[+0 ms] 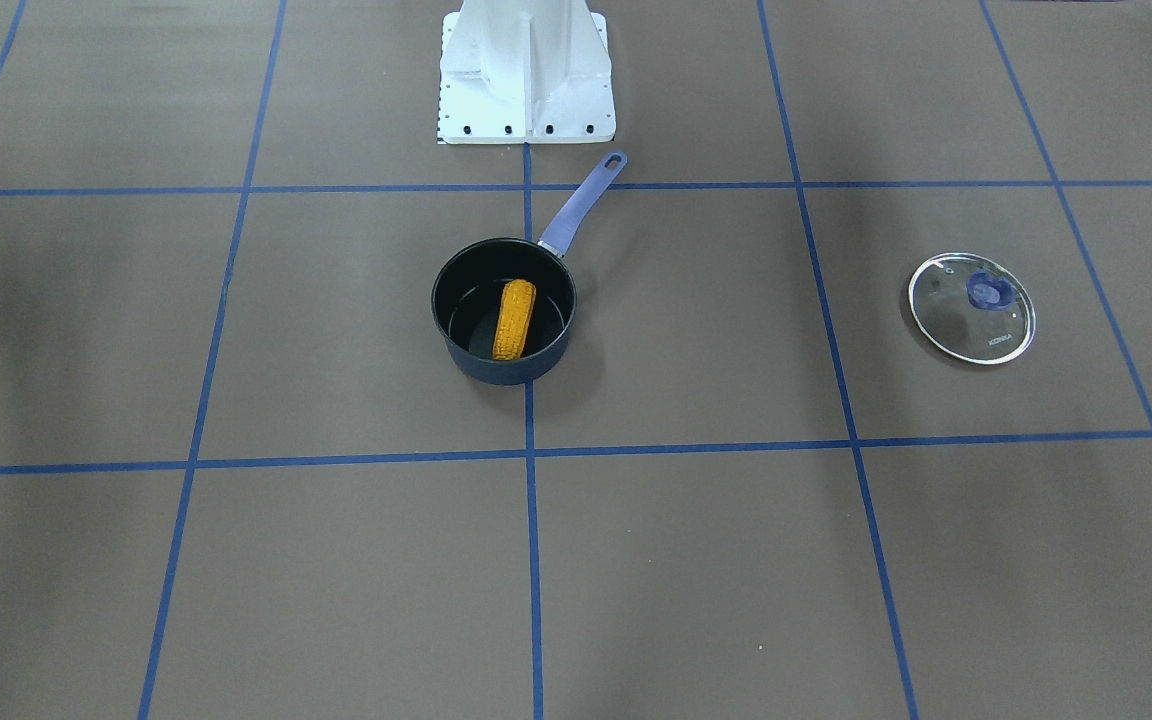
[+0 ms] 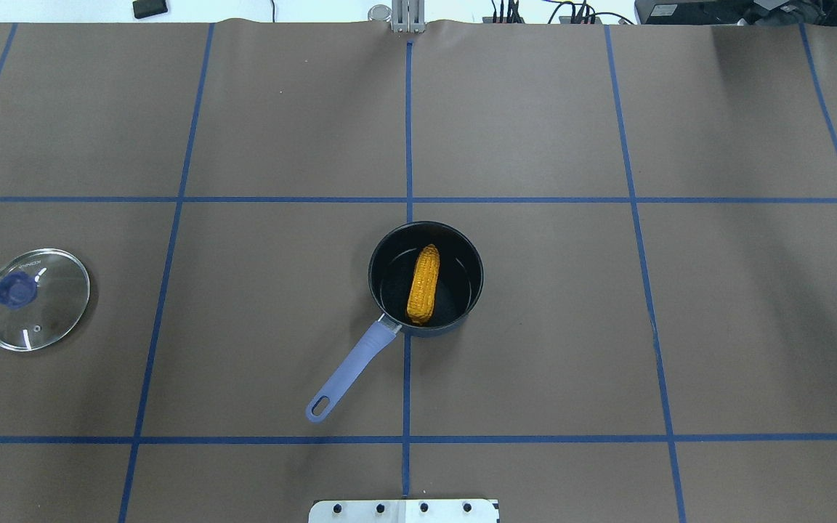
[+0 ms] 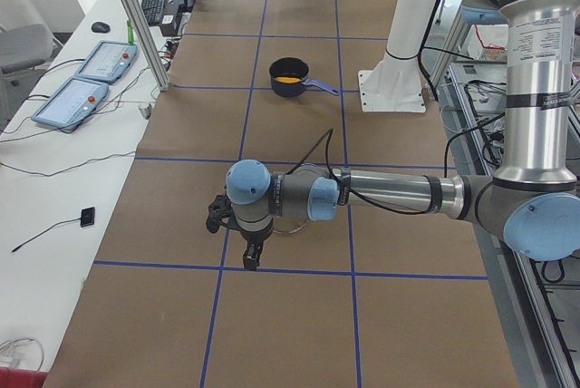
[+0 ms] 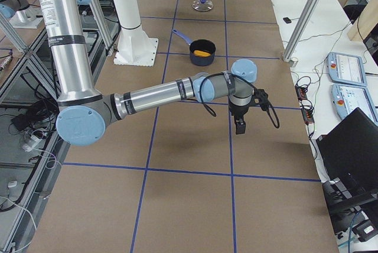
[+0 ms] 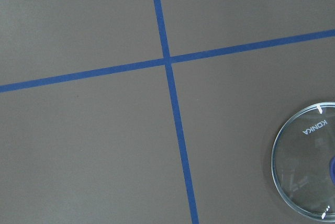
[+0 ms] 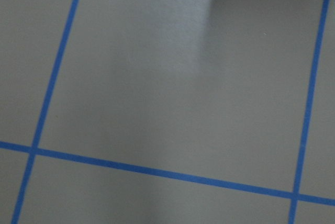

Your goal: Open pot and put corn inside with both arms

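Observation:
The dark pot [image 1: 511, 370] with a lilac handle [image 1: 584, 203] stands open at the table's middle. The orange-yellow corn [image 1: 514, 320] lies inside it, as the overhead view [image 2: 423, 283] also shows. The glass lid [image 2: 35, 299] with a blue knob lies flat on the table far to the robot's left, and its edge shows in the left wrist view [image 5: 309, 166]. My left gripper [image 3: 249, 257] hangs above the table near the lid's side, far from the pot [image 3: 288, 75]. My right gripper [image 4: 240, 127] hangs over bare table on the other side. I cannot tell whether either is open or shut.
The white robot pedestal [image 1: 526, 80] stands behind the pot. Blue tape lines grid the brown table cover. Teach pendants [image 3: 91, 62] and cables lie on the side bench, and aluminium posts [image 4: 304, 16] stand along the table's far edge.

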Tool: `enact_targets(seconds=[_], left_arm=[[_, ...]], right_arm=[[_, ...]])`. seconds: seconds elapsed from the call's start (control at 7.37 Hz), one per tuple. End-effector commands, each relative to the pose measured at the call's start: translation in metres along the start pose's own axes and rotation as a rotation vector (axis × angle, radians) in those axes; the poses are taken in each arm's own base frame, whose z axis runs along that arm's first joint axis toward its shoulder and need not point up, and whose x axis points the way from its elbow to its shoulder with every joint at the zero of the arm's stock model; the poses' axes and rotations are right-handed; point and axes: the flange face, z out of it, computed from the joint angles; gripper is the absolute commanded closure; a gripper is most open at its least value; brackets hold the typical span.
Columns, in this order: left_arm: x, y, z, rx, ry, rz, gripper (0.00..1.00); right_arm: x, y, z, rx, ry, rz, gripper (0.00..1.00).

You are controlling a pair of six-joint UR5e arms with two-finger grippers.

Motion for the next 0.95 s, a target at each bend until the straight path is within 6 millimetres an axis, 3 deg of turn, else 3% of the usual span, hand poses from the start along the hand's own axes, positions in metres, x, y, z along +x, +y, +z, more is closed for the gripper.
enact_targets(seconds=[0.0, 0.14, 0.41, 0.81], left_arm=[[-0.002, 0.008, 0.004, -0.007, 0.002, -0.006, 0.01], [-0.001, 0.022, 0.003, -0.007, 0.003, -0.011, 0.01], [-0.001, 0.024, 0.002, -0.009, 0.001, -0.012, 0.01], [-0.003, 0.026, 0.004, -0.013, 0.001, -0.015, 0.01]], right_arm=[[0.053, 0.036, 0.004, -0.025, 0.018, -0.025, 0.0], [0.068, 0.043, -0.001, -0.023, 0.026, -0.081, 0.0], [0.085, 0.055, -0.002, -0.055, 0.029, -0.078, 0.0], [0.107, 0.08, 0.024, -0.107, 0.017, -0.019, 0.0]])
